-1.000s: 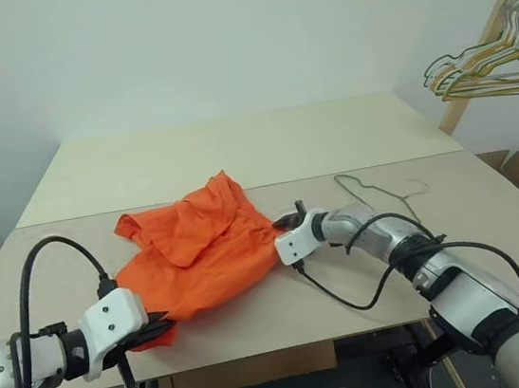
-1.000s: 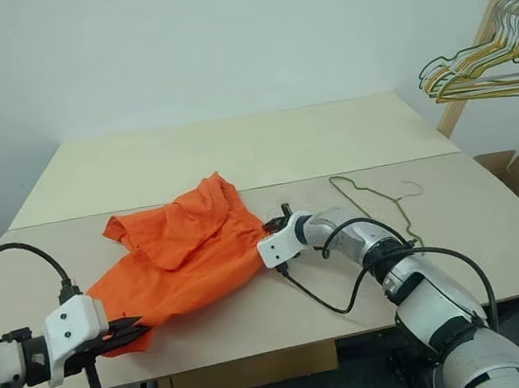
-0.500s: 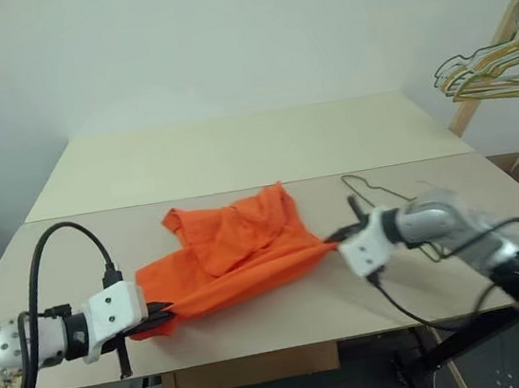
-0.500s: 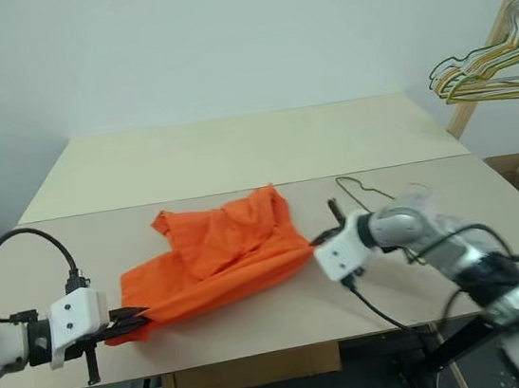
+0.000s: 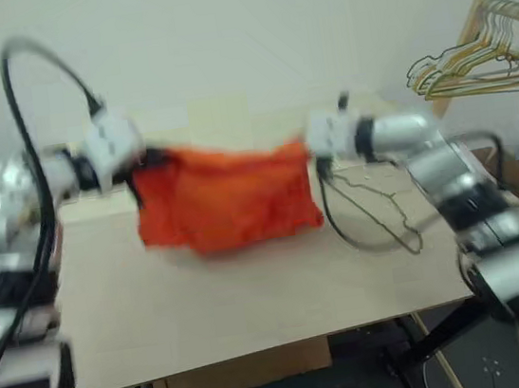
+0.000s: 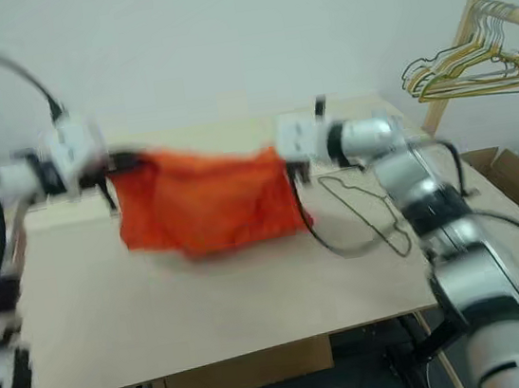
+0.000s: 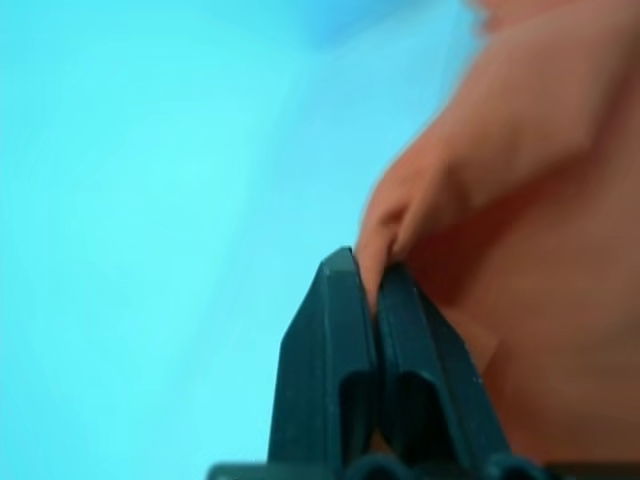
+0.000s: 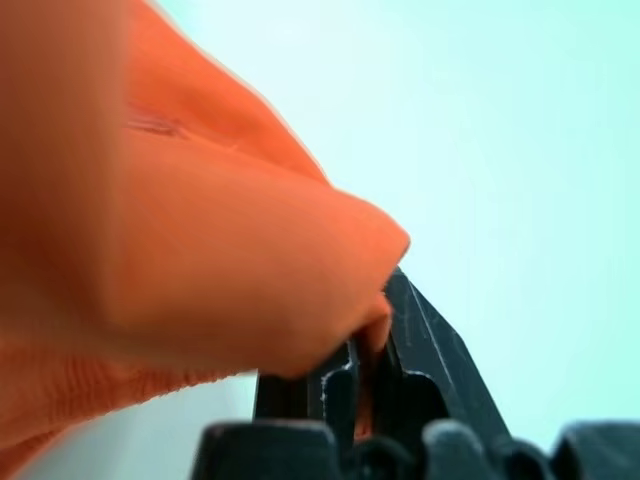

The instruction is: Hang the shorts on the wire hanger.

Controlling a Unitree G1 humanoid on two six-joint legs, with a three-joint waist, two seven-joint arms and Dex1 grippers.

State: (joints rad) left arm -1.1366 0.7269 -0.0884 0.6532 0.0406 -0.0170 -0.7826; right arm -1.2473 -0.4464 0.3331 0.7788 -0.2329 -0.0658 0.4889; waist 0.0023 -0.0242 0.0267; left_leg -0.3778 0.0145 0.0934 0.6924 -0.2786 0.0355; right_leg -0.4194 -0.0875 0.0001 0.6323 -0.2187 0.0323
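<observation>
Above the worktop my head views show the shorts stretched between my left gripper and right gripper, the wire hanger lying beneath, while my wrist views show both jaws clamped on orange fabric.

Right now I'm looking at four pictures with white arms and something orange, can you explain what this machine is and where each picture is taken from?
This is a humanoid robot with two arms. The two wide pictures come from a stereo camera on its head, looking down over a pale table. The two close-up pictures come from cameras on its wrists. The left gripper and the right gripper each have their jaws shut on a top corner of the orange shorts, holding them stretched out in the air above the table. A thin wire hanger lies on the table under the right arm. A bunch of spare hangers hangs on a wooden rack at the far right.
</observation>
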